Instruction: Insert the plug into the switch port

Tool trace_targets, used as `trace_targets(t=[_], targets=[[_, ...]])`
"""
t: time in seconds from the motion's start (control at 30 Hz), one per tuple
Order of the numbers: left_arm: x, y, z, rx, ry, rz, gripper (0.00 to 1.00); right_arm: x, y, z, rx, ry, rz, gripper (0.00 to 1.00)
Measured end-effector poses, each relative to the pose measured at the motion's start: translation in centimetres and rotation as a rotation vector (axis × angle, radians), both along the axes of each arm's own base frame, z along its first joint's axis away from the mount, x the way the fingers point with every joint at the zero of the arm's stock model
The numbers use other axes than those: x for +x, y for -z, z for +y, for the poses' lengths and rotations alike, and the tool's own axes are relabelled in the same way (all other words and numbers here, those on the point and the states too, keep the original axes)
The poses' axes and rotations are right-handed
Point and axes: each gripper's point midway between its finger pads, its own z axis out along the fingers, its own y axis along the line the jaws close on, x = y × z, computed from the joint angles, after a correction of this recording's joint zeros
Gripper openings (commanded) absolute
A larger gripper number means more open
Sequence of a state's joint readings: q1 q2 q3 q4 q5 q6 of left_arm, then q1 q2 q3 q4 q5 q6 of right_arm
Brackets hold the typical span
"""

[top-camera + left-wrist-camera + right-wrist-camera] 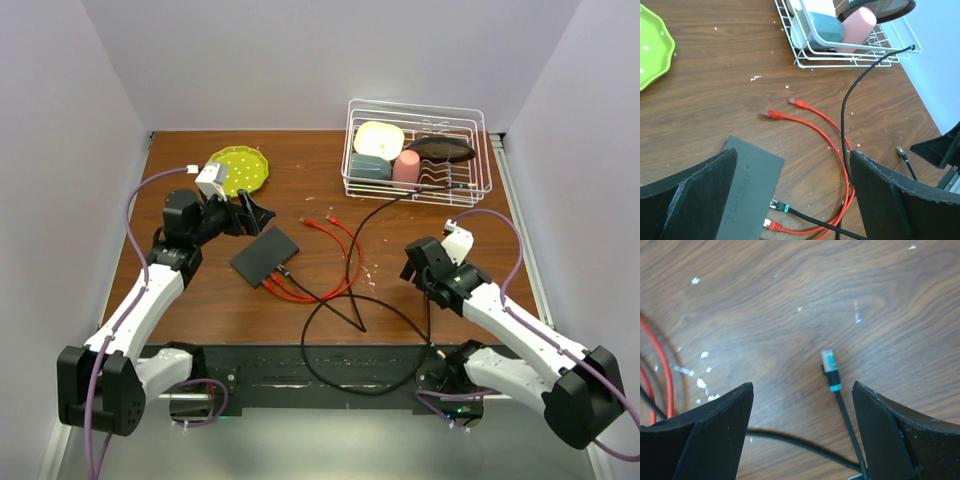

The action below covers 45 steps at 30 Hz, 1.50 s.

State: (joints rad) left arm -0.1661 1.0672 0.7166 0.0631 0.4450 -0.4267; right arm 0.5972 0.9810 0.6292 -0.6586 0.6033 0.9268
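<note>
Wide open and empty, the right jaws frame the plug, loose on the tabletop, well apart from the switch port row beneath the left jaws, likewise open and empty. Grasping and insertion both remain.

The top view gives me even, diffuse light from overhead: the desk is uniformly bright from its far edge to its near edge, and the arms throw only faint, soft-edged shadows on the wood. The pale walls carry a lavender cast. In the right wrist view a milky sheen washes out the grain toward the top, yet the plug is sharp. The right gripper's fingers are dark, their texture barely readable. In the left wrist view the wall past the desk's right edge is blown out to blue-white, and the matte switch box shows its embossed lettering only faintly.
</note>
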Motion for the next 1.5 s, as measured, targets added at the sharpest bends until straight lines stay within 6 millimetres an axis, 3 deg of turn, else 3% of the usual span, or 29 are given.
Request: trace_targets(t=[0.13, 0.27, 0.57, 0.67, 0.77, 0.83, 0.9, 0.93, 1.03, 1.37, 1.5], targets=[[0.1, 0.7, -0.1, 0.002, 0.006, 0.021, 1.0, 0.4, 1.2, -0.8, 0.022, 0.04, 0.052, 0.81], [0.2, 1.0, -0.3, 0.004, 0.017, 0.029, 1.0, 0.0, 3.7, -1.0, 0.044, 0.047, 0.16, 0.77], [0.3, 1.8, -0.2, 0.027, 0.027, 0.041, 1.0, -0.7, 5.2, -2.0, 0.11, 0.078, 0.233, 0.72], [0.2, 2.1, -0.2, 0.039, 0.031, 0.046, 1.0, -0.9, 5.6, -1.8, 0.117, 0.061, 0.255, 0.54], [0.2, 2.2, -0.2, 0.044, 0.032, 0.048, 1.0, -1.4, 6.6, -1.5, 0.115, 0.035, 0.312, 0.5], [0.2, 2.3, -0.1, 0.047, 0.033, 0.047, 1.0, -1.7, 7.4, -1.4, 0.109, 0.021, 0.36, 0.37], [0.2, 2.4, -0.1, 0.052, 0.031, 0.052, 1.0, -1.2, 7.4, -1.1, 0.104, 0.0, 0.378, 0.24], [0.2, 2.4, 0.0, 0.054, 0.028, 0.052, 1.0, -1.0, 7.4, -0.9, 0.102, -0.011, 0.387, 0.12], [0.3, 2.7, 0.3, 0.067, 0.015, 0.057, 1.0, -0.6, 7.4, -0.6, 0.106, -0.035, 0.397, 0.0], [0.4, 3.1, 0.7, 0.086, -0.008, 0.064, 1.0, -0.2, 6.9, 0.3, 0.142, -0.088, 0.383, 0.0], [0.4, 3.2, 0.8, 0.091, -0.013, 0.068, 1.0, 0.8, 3.9, 0.9, 0.184, -0.113, 0.271, 0.0]])
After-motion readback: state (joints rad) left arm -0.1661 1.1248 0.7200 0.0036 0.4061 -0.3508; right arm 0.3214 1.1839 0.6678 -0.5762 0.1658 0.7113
